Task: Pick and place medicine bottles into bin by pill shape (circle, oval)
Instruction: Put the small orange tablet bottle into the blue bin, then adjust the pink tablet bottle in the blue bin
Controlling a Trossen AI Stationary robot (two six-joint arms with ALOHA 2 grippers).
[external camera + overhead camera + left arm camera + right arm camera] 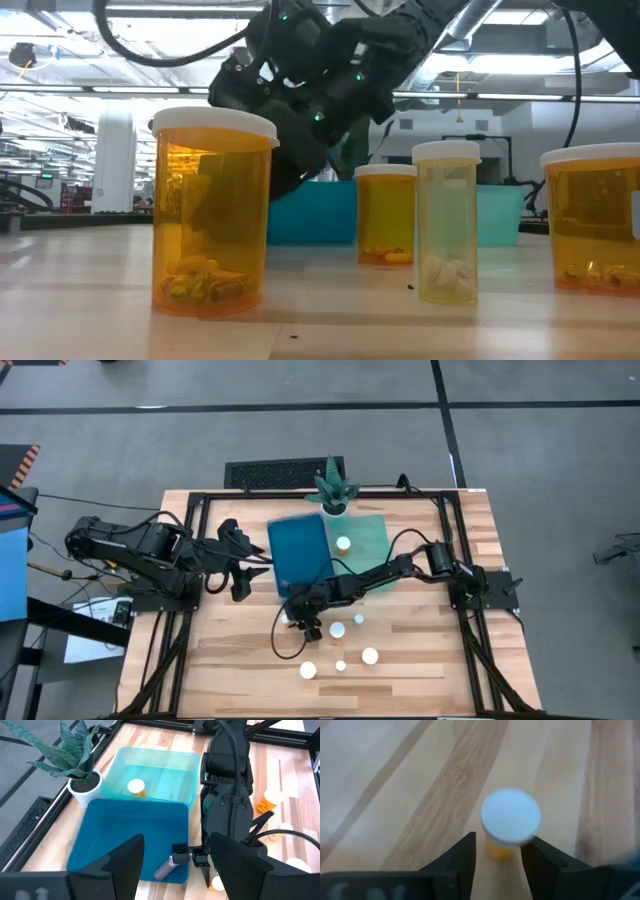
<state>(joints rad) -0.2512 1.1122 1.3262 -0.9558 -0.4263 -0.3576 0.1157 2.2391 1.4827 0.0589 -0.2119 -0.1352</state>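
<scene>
An amber medicine bottle [510, 817] with a round white cap stands upright on the wooden table, left of centre. My right gripper [500, 839] is open and slants down over it, one finger on each side of its orange body [496, 851]. In the high view this gripper [308, 625] is just near of the dark blue bin [300, 550]. A light teal bin [365, 535] beside it has one bottle [343, 543] standing in it. My left gripper [240, 565] hangs open and empty left of the blue bin. My right gripper has its fingers [465, 855] on either side of the bottle's body, below the cap. A gap shows at one finger. The cap hides the other finger's tip, so I cannot tell whether it touches the bottle. The bottle stands upright on the table.
Several more bottles [338, 629] [370, 655] [308, 670] stand loose on the near middle of the table. A potted green plant [335, 488] stands at the far edge behind the bins. A black frame [300, 493] runs around the tabletop.
</scene>
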